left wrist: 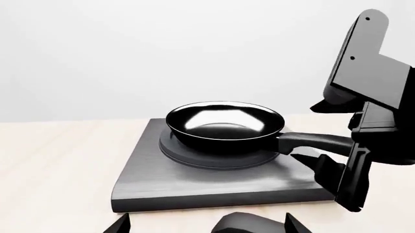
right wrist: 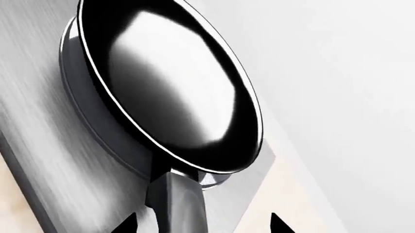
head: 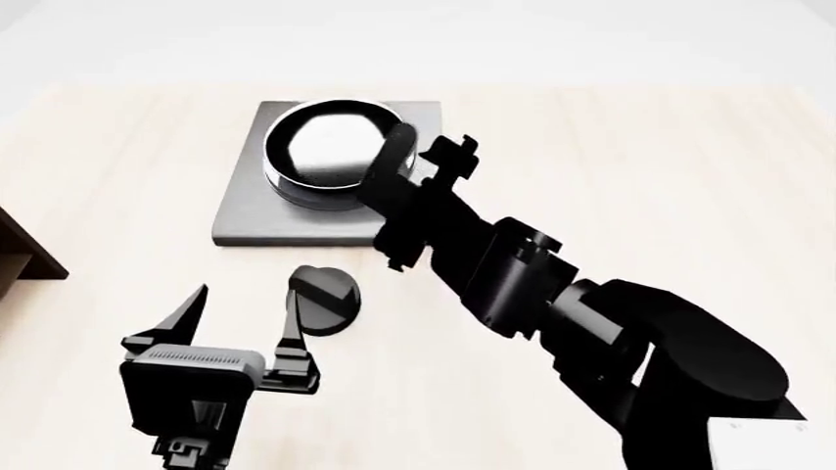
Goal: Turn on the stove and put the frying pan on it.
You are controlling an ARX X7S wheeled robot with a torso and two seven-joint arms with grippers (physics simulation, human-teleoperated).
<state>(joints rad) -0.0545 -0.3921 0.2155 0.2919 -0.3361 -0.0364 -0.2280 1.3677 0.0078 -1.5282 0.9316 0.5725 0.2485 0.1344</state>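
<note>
The black frying pan (head: 327, 147) sits on the burner rings of the grey stove plate (head: 255, 217); it also shows in the left wrist view (left wrist: 224, 121) and the right wrist view (right wrist: 168, 92). My right gripper (head: 398, 162) is open, its jaws spread either side of the pan's handle (right wrist: 178, 204) without closing on it. The round black knob (head: 324, 296) lies on the table in front of the stove. My left gripper (head: 245, 305) is open and empty just above the knob (left wrist: 250, 223), which shows between its fingertips.
The pale wooden table (head: 653, 176) stretches all round the stove. A brown wooden shelf corner (head: 26, 250) juts in at the left edge. My right arm (head: 523, 284) reaches diagonally across the table's middle toward the stove.
</note>
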